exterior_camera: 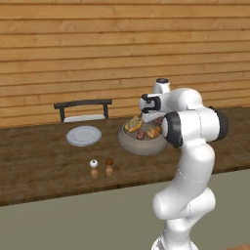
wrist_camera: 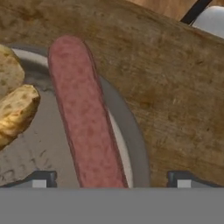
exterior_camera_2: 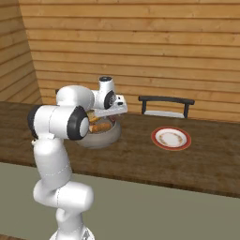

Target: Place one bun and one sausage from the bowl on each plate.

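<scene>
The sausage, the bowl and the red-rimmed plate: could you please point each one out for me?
sausage [wrist_camera: 85,118], hand view, middle of its length.
bowl [exterior_camera: 139,146], left base view, front outer wall.
red-rimmed plate [exterior_camera_2: 171,146], right base view, near part of its red rim.

The bench [exterior_camera: 39,161] is dark brown wood with a mottled, matt grain. Behind it the wall [exterior_camera: 97,44] is lighter, horizontal wooden planking. The bowl [exterior_camera: 141,145] at centre looks like grey stone, dull and faintly speckled, with a thick smooth rim. In the hand view the sausage [wrist_camera: 85,118] has a reddish, finely mottled, matt skin, and the bun [wrist_camera: 15,111] at the left edge shows a rough, golden-brown toasted crust. The plain plate [exterior_camera: 84,135] is pale grey and smooth; the red-rimmed plate [exterior_camera_2: 171,138] looks like glazed white ceramic. The arm [exterior_camera: 188,166] is glossy white plastic.
</scene>
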